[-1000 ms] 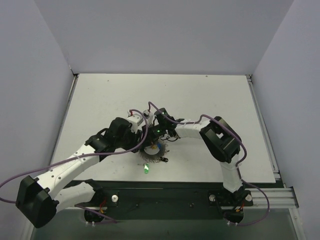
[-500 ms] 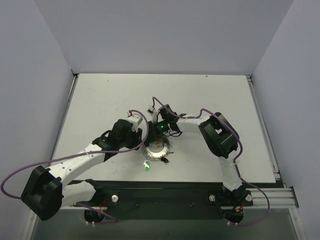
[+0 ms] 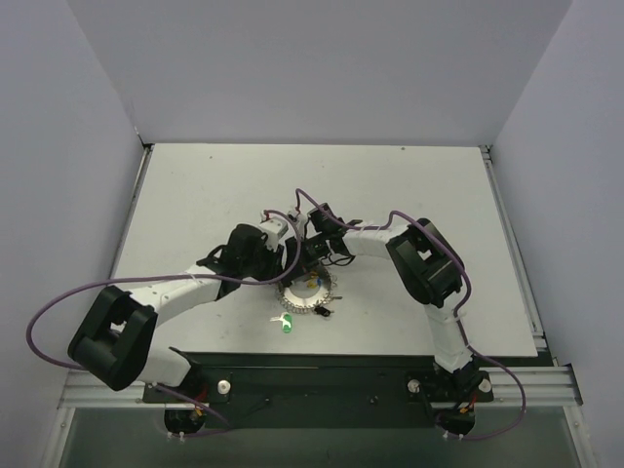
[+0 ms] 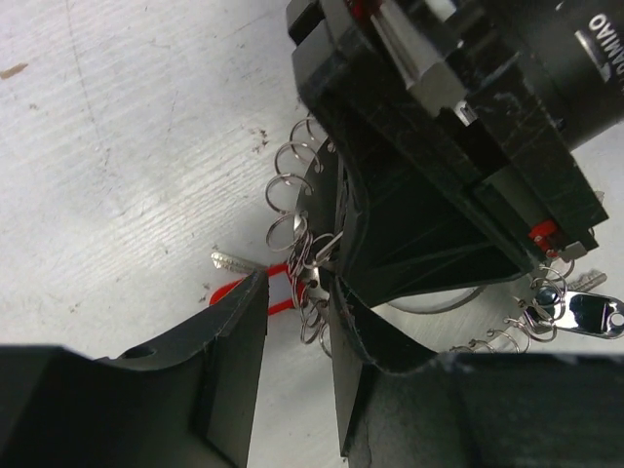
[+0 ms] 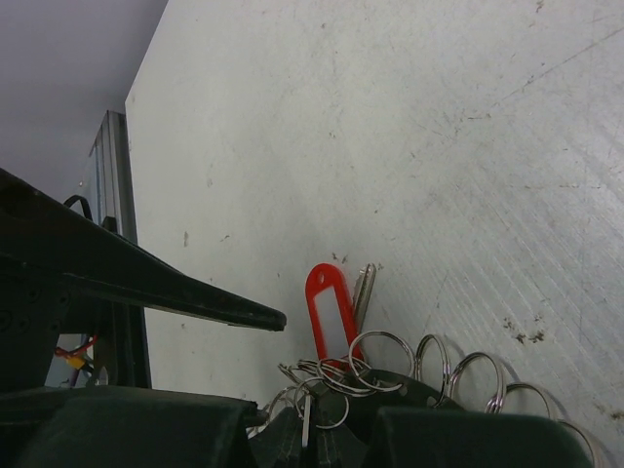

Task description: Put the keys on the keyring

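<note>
The left gripper point(image 4: 297, 292) stood partly open, its two black fingers point(image 4: 234, 331) astride a bunch of small split rings point(image 4: 291, 175) and not visibly clamped on any of them. A red tag point(image 5: 331, 314) lay flat on the table point(image 3: 214, 195) in the gap between those fingers, and a silver key point(image 5: 363, 285) lay just beside it, touching its edge. The right gripper point(image 5: 305, 424) came in from the opposite side, close against the left one. Its jaws were shut tight, with a thin silver piece of the keyring point(image 3: 292, 300) pinched between their tips. From that pinch the split rings fanned out to both sides along the ring's fringe. In the overhead view the keyring lay flat on the table directly under both grippers, most of its loop spreading toward the arm bases. A shiny tag point(image 4: 595, 314) hung on the fringe, out beyond the right gripper's body on the far side from the left fingers. A green-headed key point(image 3: 286, 325) lay by itself just outside the keyring, nearer the bases than either gripper, and neither gripper touched it.
</note>
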`<state>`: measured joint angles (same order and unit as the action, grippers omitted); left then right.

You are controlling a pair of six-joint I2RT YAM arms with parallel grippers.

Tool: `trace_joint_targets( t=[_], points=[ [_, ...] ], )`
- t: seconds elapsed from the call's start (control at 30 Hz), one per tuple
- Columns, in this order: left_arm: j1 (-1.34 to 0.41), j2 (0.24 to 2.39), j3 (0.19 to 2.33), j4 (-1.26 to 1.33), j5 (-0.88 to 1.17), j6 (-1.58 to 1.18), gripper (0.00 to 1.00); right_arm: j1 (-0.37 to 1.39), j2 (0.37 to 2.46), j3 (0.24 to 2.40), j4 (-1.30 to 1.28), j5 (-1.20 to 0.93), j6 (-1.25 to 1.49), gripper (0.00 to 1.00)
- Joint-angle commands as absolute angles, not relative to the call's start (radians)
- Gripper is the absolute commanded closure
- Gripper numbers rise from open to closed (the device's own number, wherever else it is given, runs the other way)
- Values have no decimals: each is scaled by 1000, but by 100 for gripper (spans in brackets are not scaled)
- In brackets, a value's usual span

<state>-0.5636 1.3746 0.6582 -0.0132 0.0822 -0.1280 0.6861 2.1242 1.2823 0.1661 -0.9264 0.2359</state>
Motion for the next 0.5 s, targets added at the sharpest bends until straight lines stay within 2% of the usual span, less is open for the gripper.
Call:
trace_joint_targets(
  t=[0.0,0.2,0.47],
  points=[
    [-549,1423,722,80,153,-75,59,675,2146,1293,117,-923,201,100],
    [-537,1428,713,87,173,-63,54,670,2146,1293,118,-928,204,100],
    [-499,1359,675,97,163,-87,55,667,2151,1293,129,-934,213,100]
  ],
)
